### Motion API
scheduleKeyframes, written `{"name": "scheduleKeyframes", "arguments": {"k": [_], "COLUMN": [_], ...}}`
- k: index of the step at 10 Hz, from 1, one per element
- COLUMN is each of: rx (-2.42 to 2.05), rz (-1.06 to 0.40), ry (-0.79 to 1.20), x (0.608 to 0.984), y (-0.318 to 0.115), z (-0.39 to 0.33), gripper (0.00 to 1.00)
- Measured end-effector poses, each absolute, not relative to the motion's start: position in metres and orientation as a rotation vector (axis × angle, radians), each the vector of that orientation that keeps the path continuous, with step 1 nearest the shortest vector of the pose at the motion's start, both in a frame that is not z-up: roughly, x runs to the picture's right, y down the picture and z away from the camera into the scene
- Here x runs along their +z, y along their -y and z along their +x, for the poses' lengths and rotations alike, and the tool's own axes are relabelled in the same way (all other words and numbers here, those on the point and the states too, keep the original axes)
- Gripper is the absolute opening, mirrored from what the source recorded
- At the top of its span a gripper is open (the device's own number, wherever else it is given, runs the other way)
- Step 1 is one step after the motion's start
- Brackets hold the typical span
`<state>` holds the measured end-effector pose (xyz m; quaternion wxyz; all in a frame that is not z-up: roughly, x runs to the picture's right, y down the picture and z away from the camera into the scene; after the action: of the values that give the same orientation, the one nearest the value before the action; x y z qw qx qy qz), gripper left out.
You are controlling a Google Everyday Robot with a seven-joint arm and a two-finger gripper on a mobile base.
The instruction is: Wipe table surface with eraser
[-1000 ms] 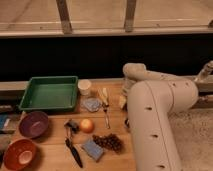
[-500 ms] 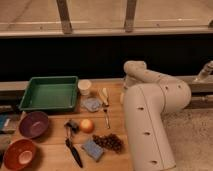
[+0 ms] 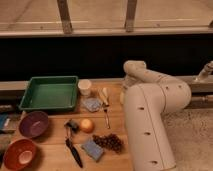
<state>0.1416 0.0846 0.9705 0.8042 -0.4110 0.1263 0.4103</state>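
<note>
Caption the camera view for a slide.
White robot arm hides its gripper beside a wooden table surface holding a green tray.

A dark wall panel (image 3: 75, 57) spans behind the bench. At 12 o'clock, window posts (image 3: 64, 16) rise. Speckled floor (image 3: 192, 140) lies at 4 o'clock. The gripper is hidden.

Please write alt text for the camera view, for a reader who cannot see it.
A white robot arm bends over the right of a wooden table surface; its gripper is hidden behind the arm. On the table lie a green tray, two bowls, a white cup, an orange, a sponge and grapes.
</note>
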Motion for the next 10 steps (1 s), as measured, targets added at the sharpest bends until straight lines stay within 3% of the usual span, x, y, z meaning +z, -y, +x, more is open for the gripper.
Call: {"name": "scheduleKeyframes", "arguments": {"k": [10], "rx": [0.843], "rz": [-0.9], "ry": [-0.187], "x": [0.964], "y": [-0.083], "z": [0.123], "gripper": [0.0]}}
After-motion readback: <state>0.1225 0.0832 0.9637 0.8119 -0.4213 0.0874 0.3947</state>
